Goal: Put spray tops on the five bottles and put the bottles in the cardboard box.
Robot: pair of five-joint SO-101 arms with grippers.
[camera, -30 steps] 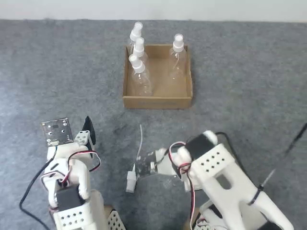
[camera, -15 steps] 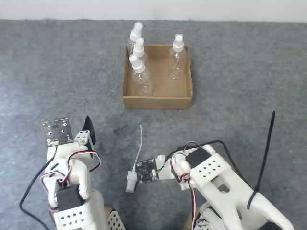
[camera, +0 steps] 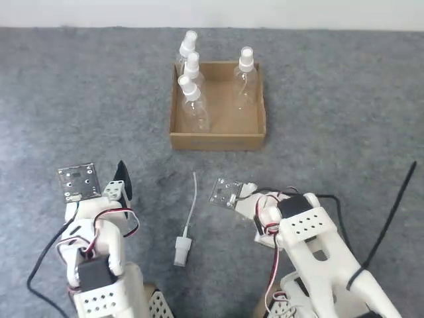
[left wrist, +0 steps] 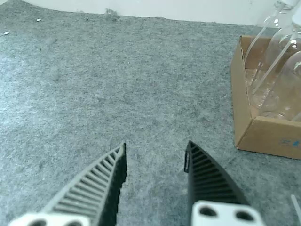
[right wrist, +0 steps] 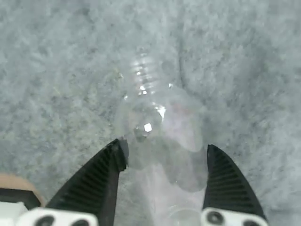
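The left gripper (left wrist: 155, 155) is held half open, with nothing between its jaws. The spray top (camera: 181, 250) is seen lying loose, well short of the box (camera: 218, 140). The uncapped bottle (right wrist: 157, 117) is clasped by the right gripper (right wrist: 164, 150). Being slick and round, it could be squeezed out or tilted.

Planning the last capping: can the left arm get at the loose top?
Probably yes: the top lies uncovered on the carpet close by, and the left pincer is open and empty.

The bottle (right wrist: 160, 122) in the right tool (right wrist: 163, 149) is cut off at its base; the left wrist view crops the cardboard box (left wrist: 256, 134).
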